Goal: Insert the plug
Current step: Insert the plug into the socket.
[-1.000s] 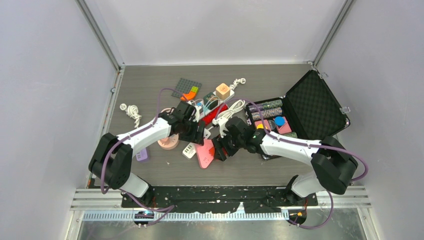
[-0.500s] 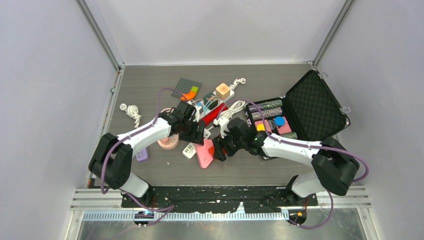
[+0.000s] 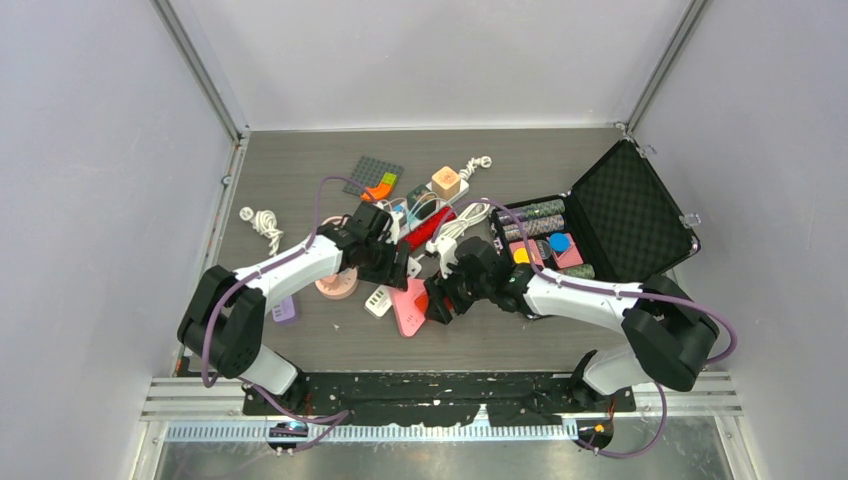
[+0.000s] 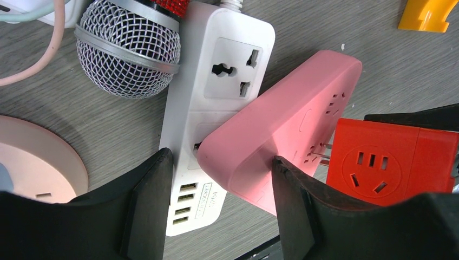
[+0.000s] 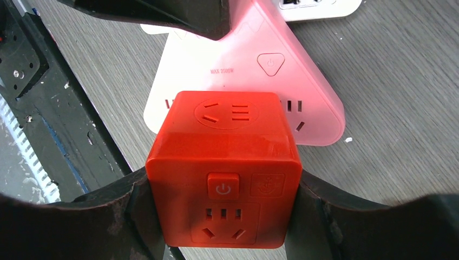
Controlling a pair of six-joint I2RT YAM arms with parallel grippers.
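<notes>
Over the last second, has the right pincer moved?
Hardly: the right pincer, holding the red cube, stayed by the pink strip, away from the open case.

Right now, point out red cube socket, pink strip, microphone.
red cube socket [image 5: 222, 188]: right wrist view, power button.
pink strip [image 4: 276, 135]: left wrist view, top face middle.
microphone [image 4: 127, 51]: left wrist view, mesh head.

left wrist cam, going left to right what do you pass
pink disc → microphone → white power strip → pink socket block → red socket cube
</notes>
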